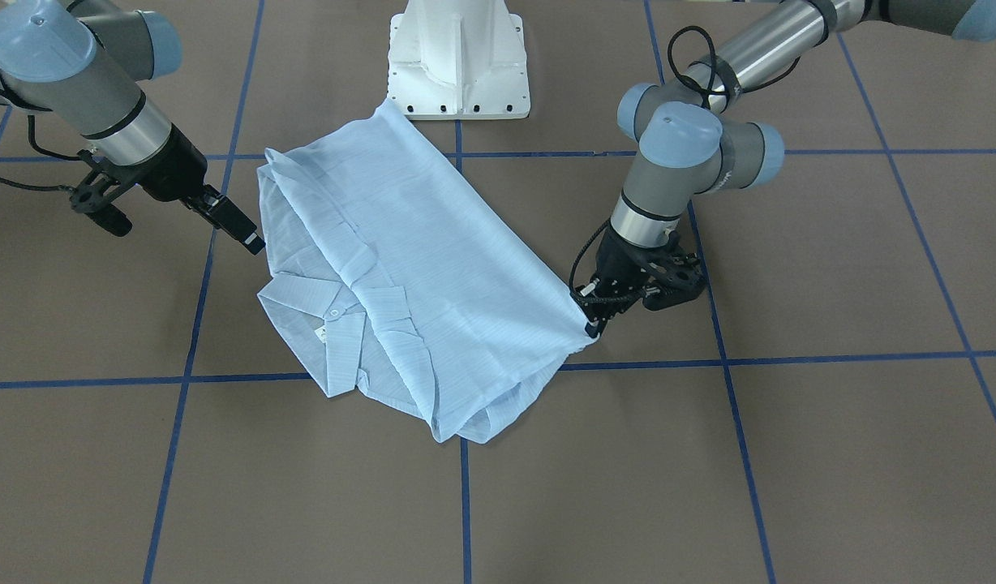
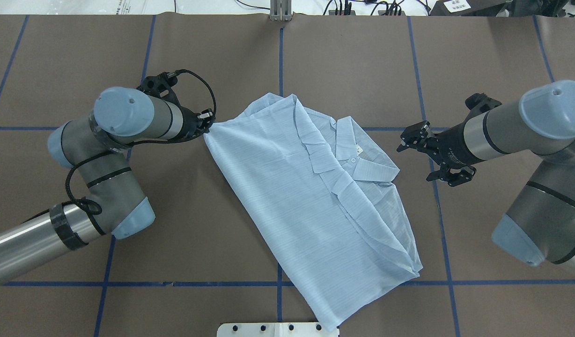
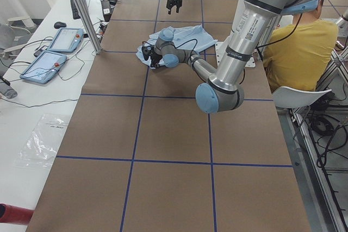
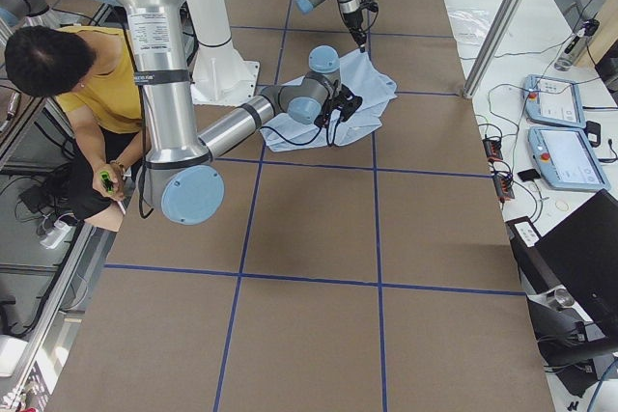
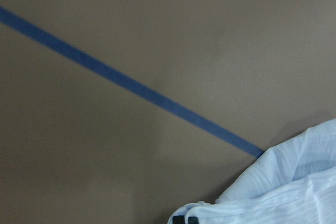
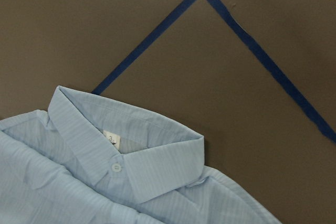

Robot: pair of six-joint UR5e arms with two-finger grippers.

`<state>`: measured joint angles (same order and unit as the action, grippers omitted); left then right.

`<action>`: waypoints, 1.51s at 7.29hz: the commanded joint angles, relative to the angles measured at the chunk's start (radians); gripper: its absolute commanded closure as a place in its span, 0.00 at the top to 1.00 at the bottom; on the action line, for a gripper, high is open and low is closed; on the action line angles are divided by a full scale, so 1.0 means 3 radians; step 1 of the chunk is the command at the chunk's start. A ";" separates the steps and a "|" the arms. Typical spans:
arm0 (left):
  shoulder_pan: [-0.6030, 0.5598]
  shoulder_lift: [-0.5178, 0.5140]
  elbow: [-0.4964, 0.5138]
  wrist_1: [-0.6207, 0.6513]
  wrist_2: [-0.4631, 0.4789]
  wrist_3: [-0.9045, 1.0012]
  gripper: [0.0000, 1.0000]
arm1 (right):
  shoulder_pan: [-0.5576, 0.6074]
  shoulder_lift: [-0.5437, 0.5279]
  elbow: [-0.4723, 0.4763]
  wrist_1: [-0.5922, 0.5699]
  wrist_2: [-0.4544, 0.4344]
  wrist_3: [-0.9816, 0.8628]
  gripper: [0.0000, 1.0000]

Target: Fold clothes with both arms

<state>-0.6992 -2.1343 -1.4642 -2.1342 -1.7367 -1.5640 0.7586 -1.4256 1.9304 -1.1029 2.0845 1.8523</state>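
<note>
Shirt (image 2: 287, 187) lies folded mid-frame on the brown table (image 2: 81, 47), its upper-left corner clamped by the left gripper (image 2: 208, 127). The right gripper (image 2: 421, 157), jaws apart, hovers beside the collar (image 2: 360, 157).

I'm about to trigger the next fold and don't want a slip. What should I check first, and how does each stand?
1. Left claw shut on shirt corner: ok.
2. Right claw open, apart from shirt: ok.
3. Collar in right wrist view: ok.
4. Shirt clear of white base: not ok, one corner reaches it.
5. How much cloth the left claw holds: cannot tell.
</note>
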 commanded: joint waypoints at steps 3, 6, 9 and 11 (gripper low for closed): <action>-0.0578 -0.1122 0.1764 -0.0703 0.0001 0.0279 0.00 | -0.0008 0.0017 0.0003 0.0000 -0.0005 0.0002 1.00; -0.0609 -0.1251 0.1874 -0.0714 0.0006 0.0310 0.00 | -0.0008 0.0124 -0.0013 -0.0005 -0.0025 0.0002 1.00; -0.0711 -0.1069 0.1453 -0.0679 -0.0166 0.0309 1.00 | -0.0252 0.0318 -0.0008 -0.0046 -0.0289 0.0007 1.00; -0.0849 -0.0603 0.0834 -0.0663 -0.0607 0.0320 1.00 | -0.0823 0.0415 0.0008 -0.0051 -0.0815 0.0033 1.00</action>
<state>-0.9300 -2.3893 -1.1089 -2.3366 -1.8607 -1.4697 0.6153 -1.3224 1.9310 -1.1161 1.9355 1.8596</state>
